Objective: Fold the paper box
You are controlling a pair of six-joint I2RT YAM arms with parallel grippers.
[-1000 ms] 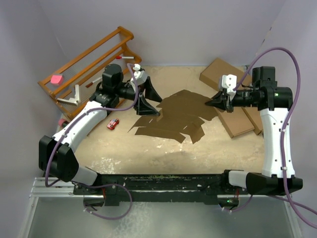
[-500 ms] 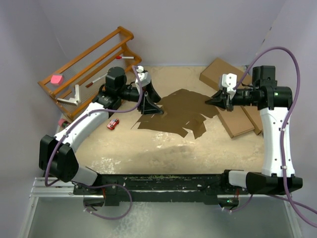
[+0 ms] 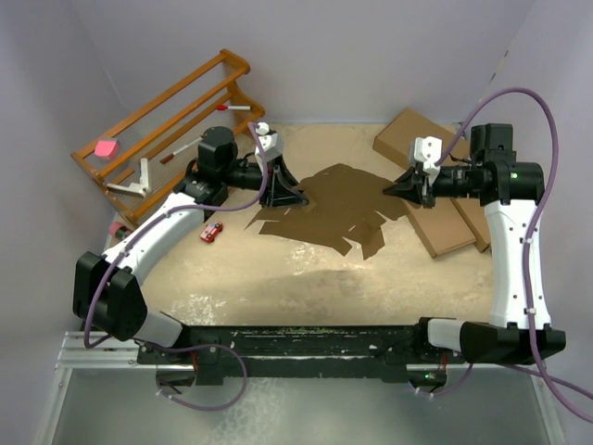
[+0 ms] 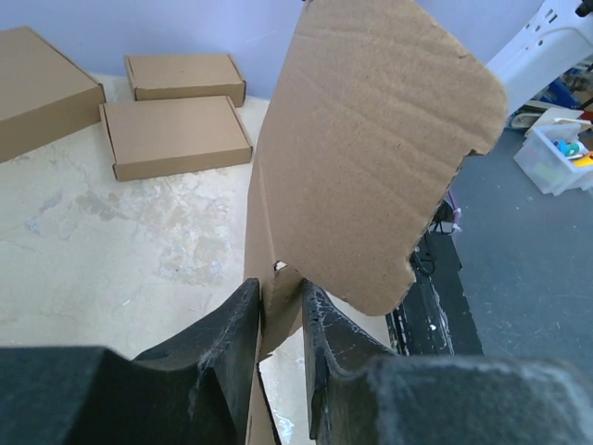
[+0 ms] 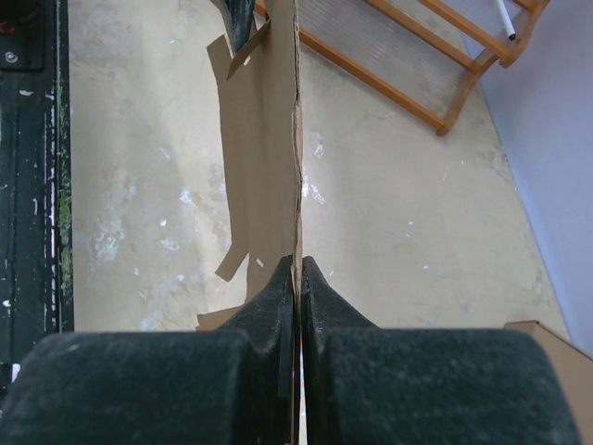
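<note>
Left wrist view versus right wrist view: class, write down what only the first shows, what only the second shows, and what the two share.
Only the left wrist view shows two flat brown boxes lying side by side, part of a larger box, and the rounded, notched flap of the paper box. Only the right wrist view shows the wooden rack with a pen on it. Both show the paper box edge-on in that arm's own gripper, the left gripper and the right gripper, above the sandy table.

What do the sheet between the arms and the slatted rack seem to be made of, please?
The paper box: matte brown cardboard, probably corrugated, judging by faint ribbing. The rack: apparently wood, orange-brown with slight sheen, perhaps varnished.
</note>
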